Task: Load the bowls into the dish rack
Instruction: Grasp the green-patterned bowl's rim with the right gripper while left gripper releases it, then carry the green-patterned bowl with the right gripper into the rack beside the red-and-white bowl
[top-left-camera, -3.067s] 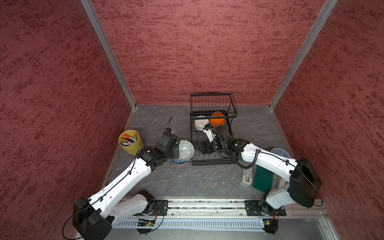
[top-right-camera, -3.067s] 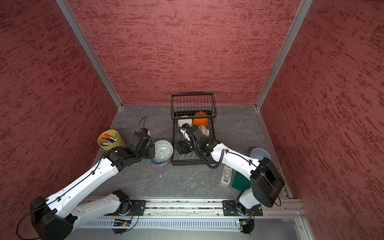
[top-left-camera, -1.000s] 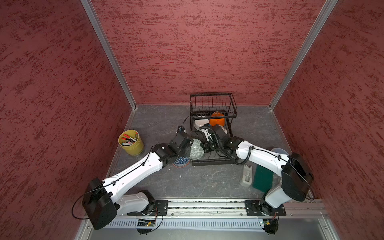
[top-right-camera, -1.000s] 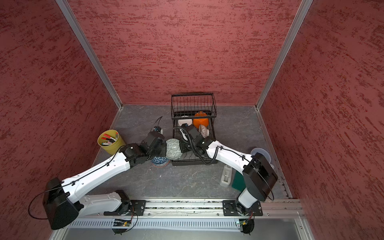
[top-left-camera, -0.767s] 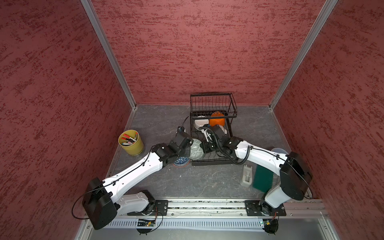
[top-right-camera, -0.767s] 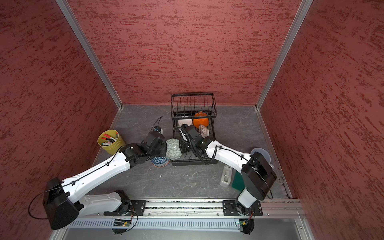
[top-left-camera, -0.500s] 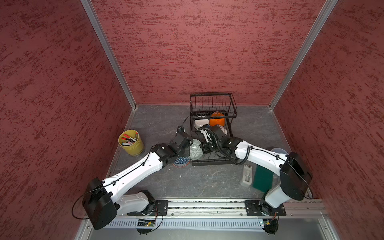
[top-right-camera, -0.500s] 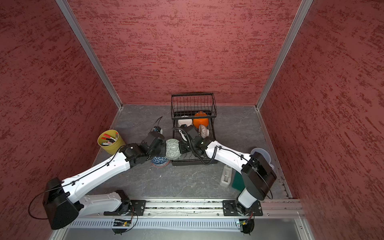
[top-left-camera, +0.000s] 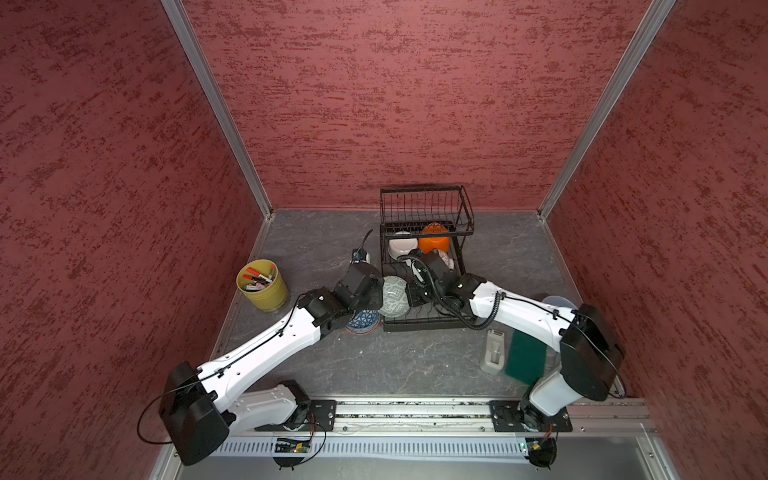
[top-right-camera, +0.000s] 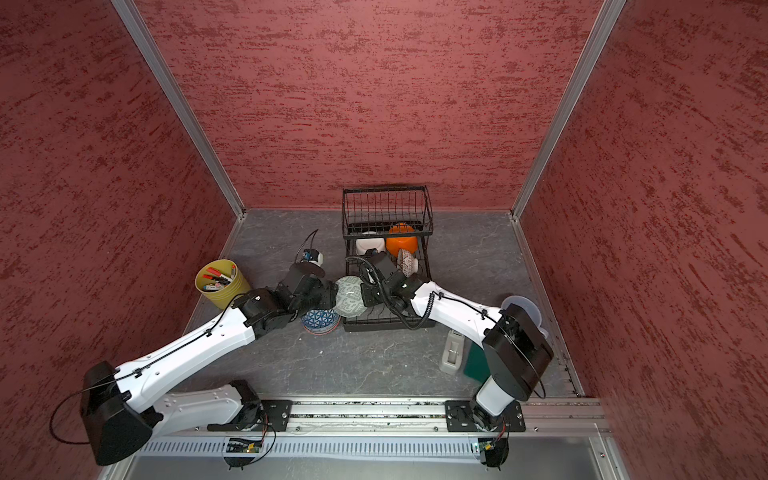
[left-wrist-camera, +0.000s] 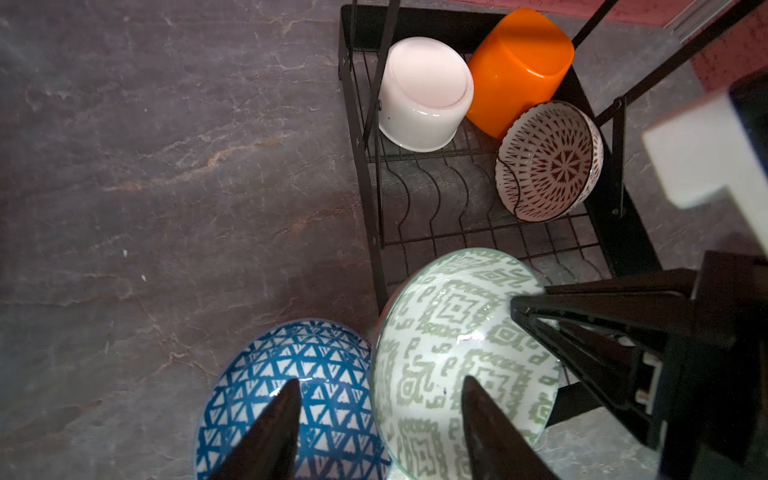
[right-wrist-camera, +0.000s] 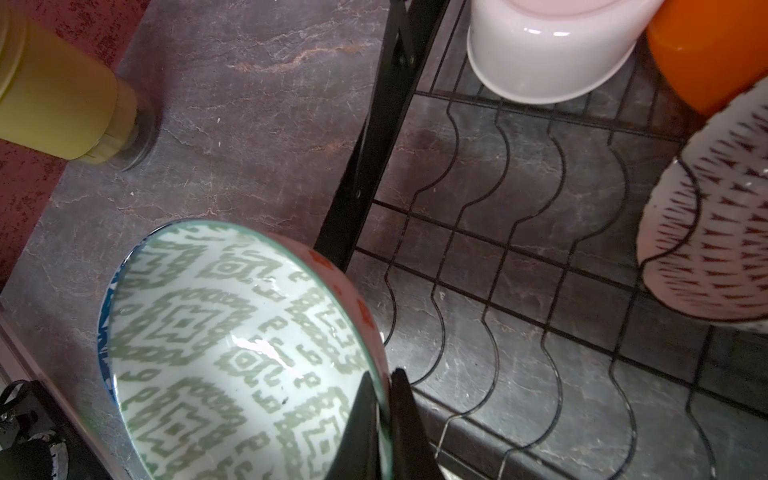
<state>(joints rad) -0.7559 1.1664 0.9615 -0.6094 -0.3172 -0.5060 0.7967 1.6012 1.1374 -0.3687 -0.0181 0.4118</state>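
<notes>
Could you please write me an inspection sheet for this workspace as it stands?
Surface: grey stone-look tabletop, a few pale specks.
Job's things: black wire dish rack holds a plain white bowl and an orange plastic bowl, both base-up, and a red-patterned bowl on edge; green-patterned bowl held tilted at the rack's near corner; blue-patterned bowl on the table beside it.
Clutter: yellow-green cup of markers, grey dispenser, dark green mat.
Grippers: right gripper shut on the green-patterned bowl's rim; left gripper open, straddling that rim.
Cables: black hose loops from the right wrist over the rack.
Surroundings: red textured walls, metal rail in front.
</notes>
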